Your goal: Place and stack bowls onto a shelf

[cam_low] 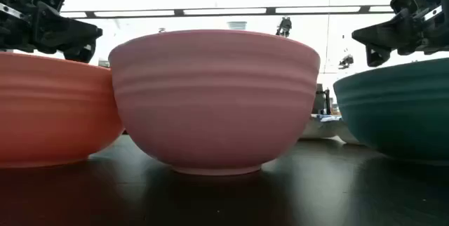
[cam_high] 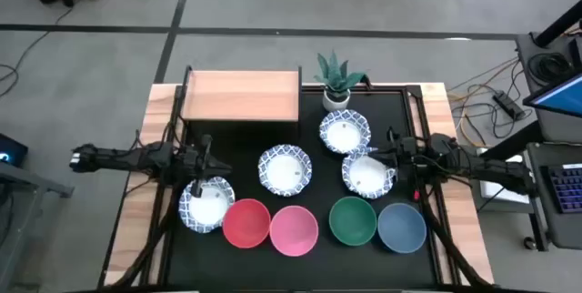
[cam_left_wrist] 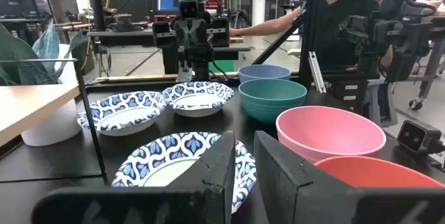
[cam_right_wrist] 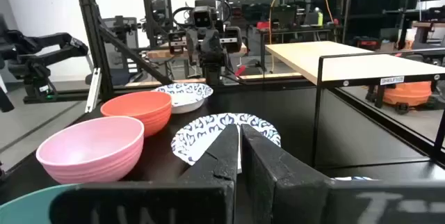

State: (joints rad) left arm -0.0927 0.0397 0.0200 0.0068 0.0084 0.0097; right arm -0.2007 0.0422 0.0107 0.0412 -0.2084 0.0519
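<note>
Bowls all sitting on the black tabletop (cam_high: 245, 138), none on the shelf (cam_high: 242, 95). Left gripper (cam_high: 205, 158) hovering, fingers nearly shut and holding nothing, over the leftmost patterned bowl (cam_high: 205, 205); red bowl (cam_high: 245, 223), pink bowl (cam_high: 294, 229), green bowl (cam_high: 353, 219), grey-blue bowl (cam_high: 401, 227) lining the front. Right gripper (cam_high: 393, 155) hanging closed and empty beside another patterned bowl (cam_high: 367, 174).

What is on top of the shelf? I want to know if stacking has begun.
Nothing: the shelf top is bare wood, and no bowl sits on it. The space under it is hidden in the high view; the wrist views show black table below, only partly.
</note>
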